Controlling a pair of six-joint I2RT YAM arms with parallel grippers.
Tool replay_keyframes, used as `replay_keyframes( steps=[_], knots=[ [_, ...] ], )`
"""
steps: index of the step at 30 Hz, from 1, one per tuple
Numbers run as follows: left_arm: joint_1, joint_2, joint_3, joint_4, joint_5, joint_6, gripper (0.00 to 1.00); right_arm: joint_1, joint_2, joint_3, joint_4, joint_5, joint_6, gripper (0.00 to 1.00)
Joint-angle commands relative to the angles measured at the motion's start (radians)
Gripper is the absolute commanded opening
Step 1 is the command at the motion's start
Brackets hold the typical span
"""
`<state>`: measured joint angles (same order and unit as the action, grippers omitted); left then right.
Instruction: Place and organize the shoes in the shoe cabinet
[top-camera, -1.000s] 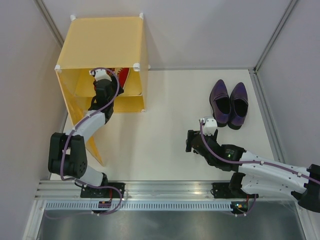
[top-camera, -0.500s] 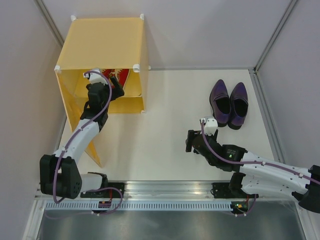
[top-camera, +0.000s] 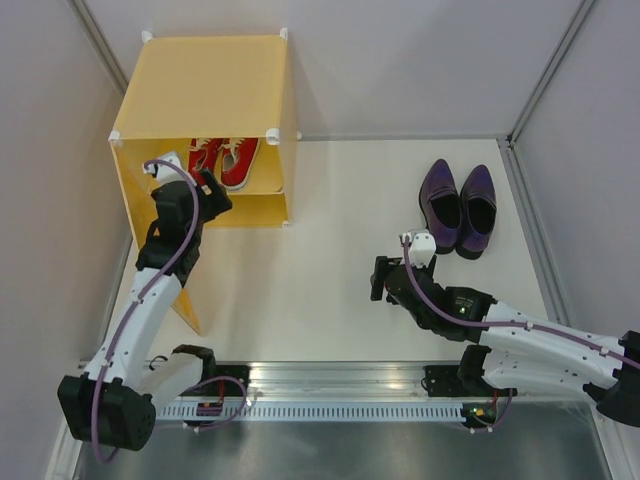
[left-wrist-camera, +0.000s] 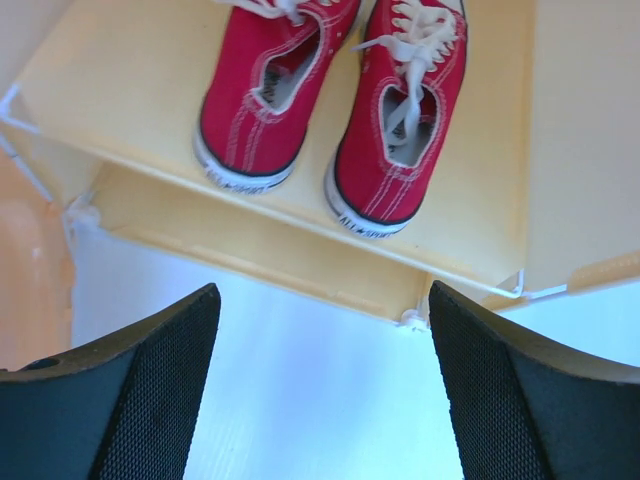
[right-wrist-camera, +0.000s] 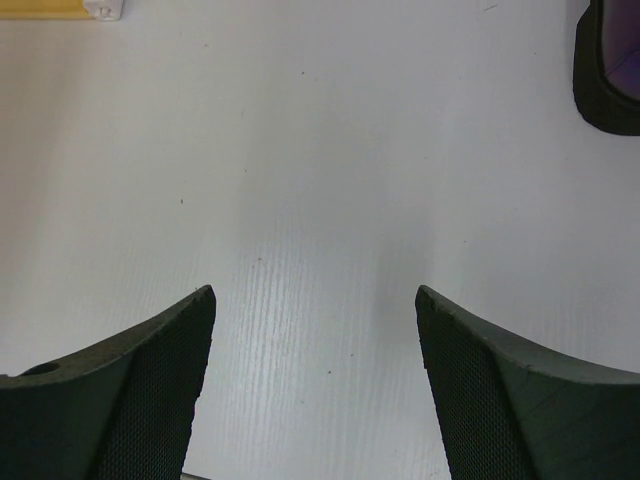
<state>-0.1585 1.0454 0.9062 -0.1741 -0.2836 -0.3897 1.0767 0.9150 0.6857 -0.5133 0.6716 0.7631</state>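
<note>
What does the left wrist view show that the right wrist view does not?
Only the left wrist view: the red sneakers, side by side on the shelf of the shoe cabinet, heels at its front edge. Only the right wrist view: the edge of one purple shoe in the top right corner. Both: an open, empty claw, the left claw and the right claw, above the white table. The right wrist view also catches one cabinet corner.
</note>
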Motion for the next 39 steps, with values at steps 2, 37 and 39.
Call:
replay_keyframes(
  steps=[2, 37, 39],
  knots=[
    [0.019, -0.091, 0.045, -0.209, -0.103, -0.041, 0.87, -0.004, 0.008, 0.052, 0.013, 0.026, -0.025, 0.85],
    [0.505, -0.251, 0.102, -0.510, 0.164, 0.023, 0.90, -0.548, 0.246, 0.285, -0.099, -0.055, -0.166, 0.80],
    [0.504, -0.254, 0.097, -0.504, 0.146, 0.023, 0.90, -0.633, 0.287, 0.302, -0.059, -0.153, -0.180, 0.74]
  ],
)
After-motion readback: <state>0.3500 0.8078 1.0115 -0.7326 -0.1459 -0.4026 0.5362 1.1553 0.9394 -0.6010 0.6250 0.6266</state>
